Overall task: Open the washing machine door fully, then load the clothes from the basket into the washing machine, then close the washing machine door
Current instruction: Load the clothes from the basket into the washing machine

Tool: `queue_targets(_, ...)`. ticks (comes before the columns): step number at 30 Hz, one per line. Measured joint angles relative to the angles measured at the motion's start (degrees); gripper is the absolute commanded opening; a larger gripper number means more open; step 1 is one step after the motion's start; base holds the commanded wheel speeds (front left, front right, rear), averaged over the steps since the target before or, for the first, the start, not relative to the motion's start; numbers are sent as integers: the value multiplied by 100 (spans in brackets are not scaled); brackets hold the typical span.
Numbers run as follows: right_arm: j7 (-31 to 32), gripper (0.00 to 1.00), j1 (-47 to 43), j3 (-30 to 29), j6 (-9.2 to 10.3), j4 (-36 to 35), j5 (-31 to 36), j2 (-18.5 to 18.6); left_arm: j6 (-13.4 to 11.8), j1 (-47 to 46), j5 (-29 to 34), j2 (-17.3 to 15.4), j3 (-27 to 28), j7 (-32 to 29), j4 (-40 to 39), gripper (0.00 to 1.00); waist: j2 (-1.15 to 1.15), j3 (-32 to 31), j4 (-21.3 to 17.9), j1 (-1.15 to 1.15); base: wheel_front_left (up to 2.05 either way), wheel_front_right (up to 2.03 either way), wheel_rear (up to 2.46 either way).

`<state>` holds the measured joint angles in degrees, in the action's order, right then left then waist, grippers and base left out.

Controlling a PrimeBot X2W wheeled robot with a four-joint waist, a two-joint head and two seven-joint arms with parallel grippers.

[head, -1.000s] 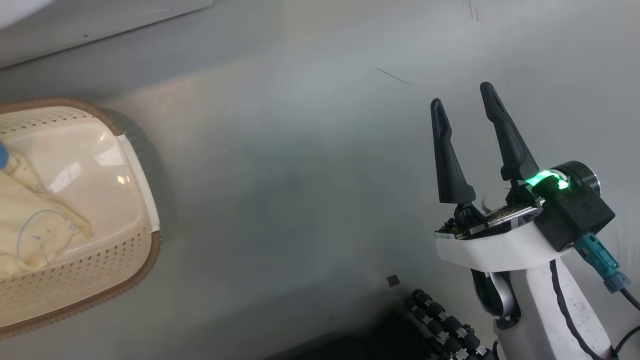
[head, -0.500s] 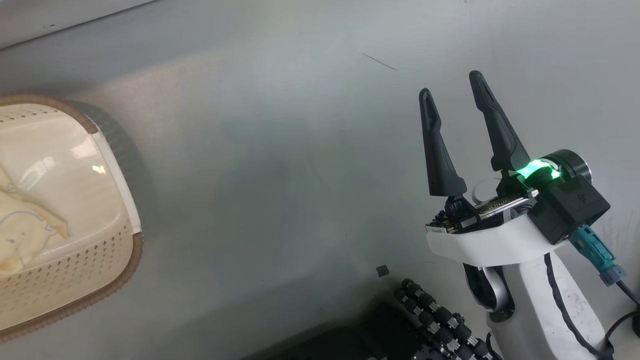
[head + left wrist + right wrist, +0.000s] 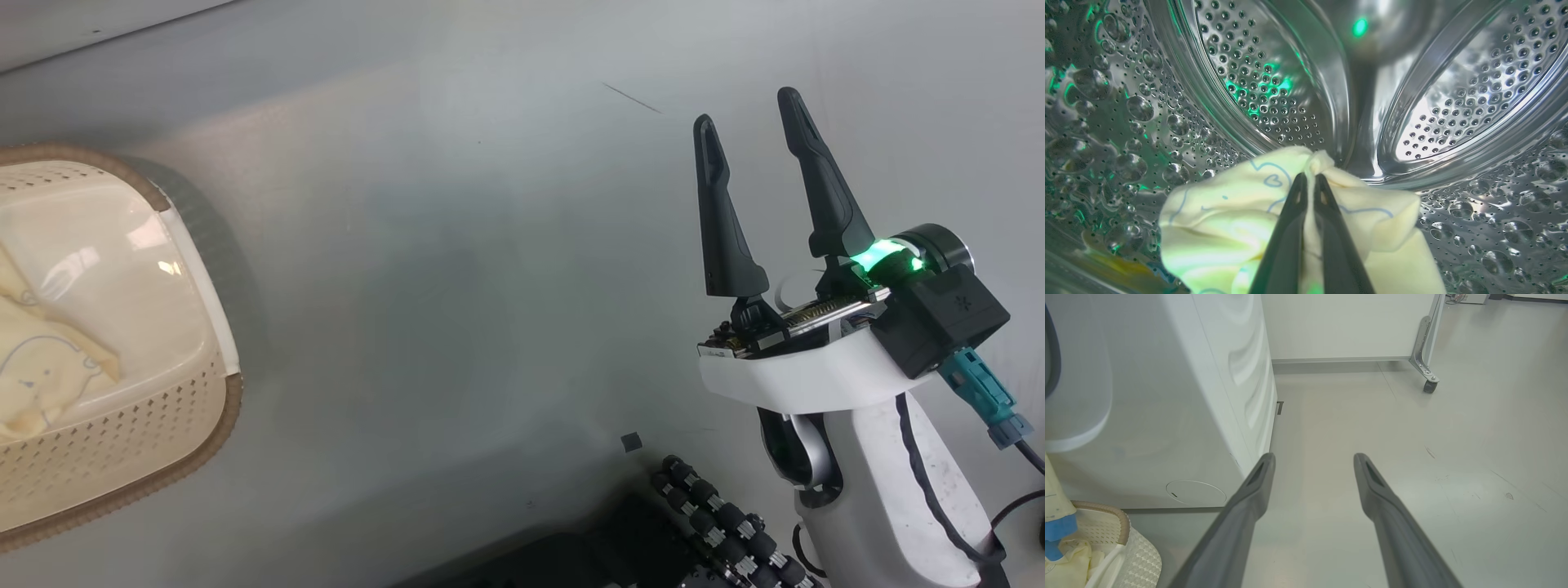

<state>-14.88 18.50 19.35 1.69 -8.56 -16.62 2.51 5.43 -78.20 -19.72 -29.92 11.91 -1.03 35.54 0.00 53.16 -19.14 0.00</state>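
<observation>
We see the L gripper (image 3: 1309,176) inside the steel drum (image 3: 1257,81). Its 2 dark fingers are pressed together w/ a fold of pale yellow garment (image 3: 1220,220) pinched between them right at the tips. The garment bunches around & below the fingers on both sides, more of it to the gripper's left. Blue line prints, incl. a small heart, sit just left of the tips. Straight ahead of the tips a smooth rib runs away from the gripper, w/ perforated drum wall on either side. We can't tell whether the cloth touches the drum.

The R gripper (image 3: 747,110) stands wide open, nothing between its 2 fingers, above bare grey floor (image 3: 457,245). The basket (image 3: 122,457) sits on the floor well apart to that gripper's left, w/ more yellow clothes (image 3: 41,376) lying in it, a blue-outlined figure on top.

In the R wrist view, the washing machine (image 3: 1147,416) stands ahead & left of the fingers, its white corner near the left fingertip, w/ a round flap (image 3: 1196,493) low on its front. A basket corner lies down-left of the fingers, and a yellow piece w/ a blue cuff (image 3: 1059,528) hangs over it. Far ahead-right is a white panel on a caster (image 3: 1430,386).
</observation>
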Motion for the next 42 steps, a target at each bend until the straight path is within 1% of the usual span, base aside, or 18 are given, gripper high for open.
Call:
queue_targets(2, 0, 100, 1, -10, -1, 29, 1, 1, 12, 49, -18, 34, -5, 73, 98, 100, 0, -35, 31, 0, 0, 0, 0)
queue_targets(6, 0, 100, 19, -19, 0, 59, 3, 1, 52, 227, -46, 96, 11, 249, 245, 100, 0, -131, 85, 0, 0, 0, 0)
queue_targets(13, 0, 100, 85, -131, 0, 167, 55, 2, 71, 636, -43, 304, -96, 704, 394, 100, 0, -347, 199, 0, 0, 0, 0)
queue_targets(17, 0, 100, 85, -191, 0, 254, 77, 4, 93, 943, -43, 475, -119, 1049, 452, 100, 0, -506, 283, 0, 0, 0, 0)
queue_targets(22, 0, 100, 81, -296, -1, 358, 182, 8, 101, 1369, -45, 786, -141, 1507, 436, 100, 0, -741, 410, 0, 0, 0, 0)
queue_targets(35, 0, 100, -215, -554, -10, 664, 353, 11, 120, 2925, -19, 1335, -147, 1580, 29, 100, 0, -1509, 753, -1, 0, 0, 0)
queue_targets(39, 0, 100, -387, -673, -10, 734, 398, 15, 120, 3431, 25, 1575, -80, 1580, -459, 100, 0, -1766, 863, -1, 0, 0, 0)
queue_targets(42, 0, 100, -516, -761, -11, 827, 460, 84, 120, 3731, 37, 1825, -58, 1580, -793, 100, 0, -1958, 957, -1, 0, 0, 0)
